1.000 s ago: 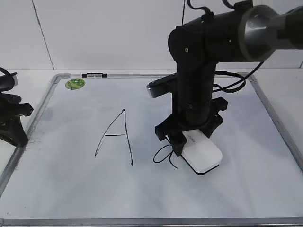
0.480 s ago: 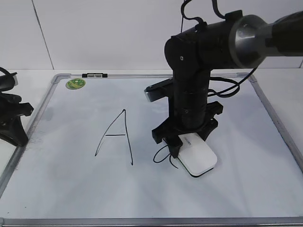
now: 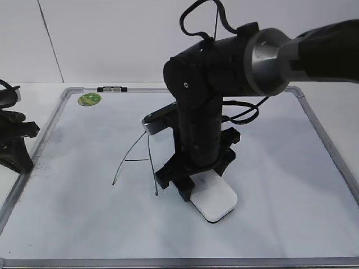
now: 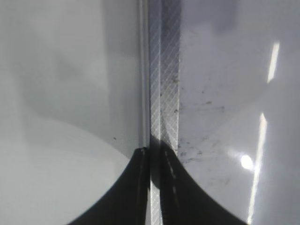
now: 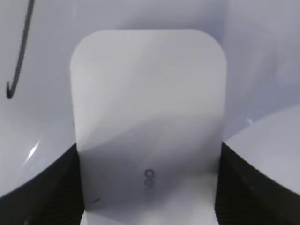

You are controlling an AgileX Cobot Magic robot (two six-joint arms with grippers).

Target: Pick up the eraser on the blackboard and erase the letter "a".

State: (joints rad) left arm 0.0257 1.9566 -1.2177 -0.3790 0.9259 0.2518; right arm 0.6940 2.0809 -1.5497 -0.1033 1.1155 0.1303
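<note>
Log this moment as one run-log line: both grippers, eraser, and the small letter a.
right gripper: shut on eraser | eraser: flat on blackboard | letter "a": not visible | left gripper: idle at board frame, state unclear

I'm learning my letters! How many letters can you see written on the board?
1: the capital A, left of the arm. A small letter may be hidden under the eraser or the arm.

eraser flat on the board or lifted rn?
Flat on it. The eraser rests base-down on the blackboard, no gap under its dark bottom edge. The right pincer is clamped on both its sides.
</note>
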